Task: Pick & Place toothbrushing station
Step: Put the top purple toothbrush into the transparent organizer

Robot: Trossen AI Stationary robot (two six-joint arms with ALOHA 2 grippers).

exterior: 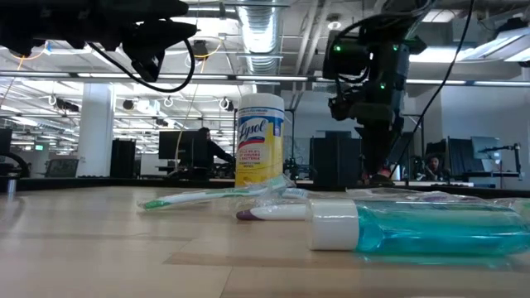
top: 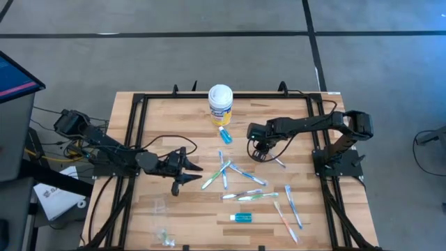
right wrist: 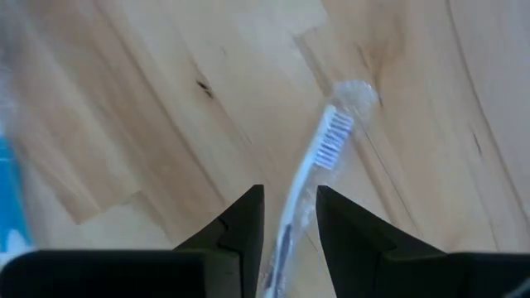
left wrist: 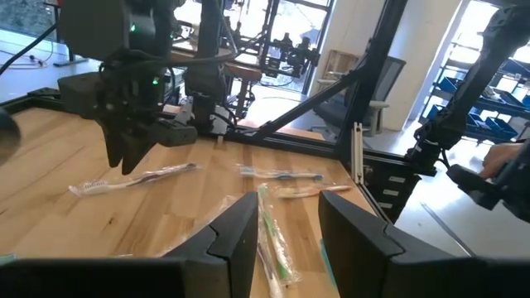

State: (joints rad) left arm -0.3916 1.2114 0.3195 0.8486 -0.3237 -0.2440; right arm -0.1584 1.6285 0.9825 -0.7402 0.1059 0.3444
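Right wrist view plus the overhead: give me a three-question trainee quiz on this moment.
1. True or false: the wipes canister lies on its side.
2. Multiple choice: in the right wrist view, what runs between the fingers of the right hand? A) white toothbrush B) toothpaste tube C) cable
3. Short answer: are the fingers of the left hand open or shut?

Key: 1 false, it stands upright; 2 A; 3 open.

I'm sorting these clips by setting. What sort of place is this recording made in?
Probably an open-plan robotics lab or office. The wooden table sits inside a black metal frame on grey concrete, the low view shows exposed ceiling ducts and rows of desks with monitors, and the left wrist view shows blue storage bins.
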